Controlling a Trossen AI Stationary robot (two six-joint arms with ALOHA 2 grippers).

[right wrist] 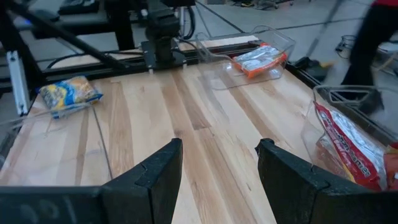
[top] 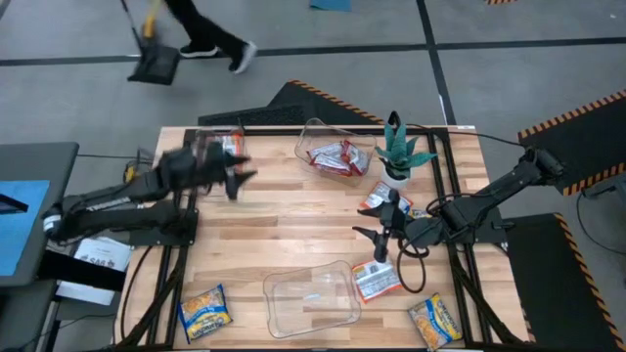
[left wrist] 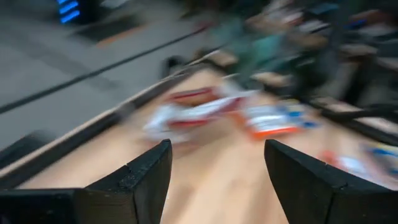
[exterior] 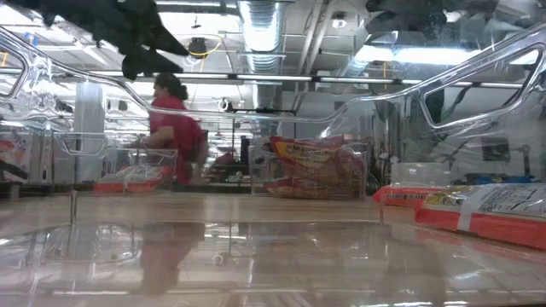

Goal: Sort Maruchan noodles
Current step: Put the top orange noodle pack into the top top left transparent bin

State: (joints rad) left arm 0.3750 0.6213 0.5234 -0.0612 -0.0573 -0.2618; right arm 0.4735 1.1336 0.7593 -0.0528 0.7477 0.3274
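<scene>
Ramen packets lie scattered. One red-and-white packet (top: 376,280) rests flat near my right gripper (top: 376,241), which hangs open above bare wood (right wrist: 217,162). An orange packet (top: 380,201) lies beside a potted plant. Yellow packets sit at the near left (top: 205,311) and near right (top: 433,321). Red packets (top: 337,156) fill the far middle bin, and an orange packet (right wrist: 261,59) lies in the far left bin (top: 217,147). My left gripper (top: 240,181) hovers open just beside that bin; its wrist view (left wrist: 217,168) is blurred.
A clear bin (top: 308,298) with nothing in it stands at the near edge. A green potted plant (top: 399,156) stands at the far right. Bare wood lies between the two grippers. A person (exterior: 175,128) moves behind the table's far edge.
</scene>
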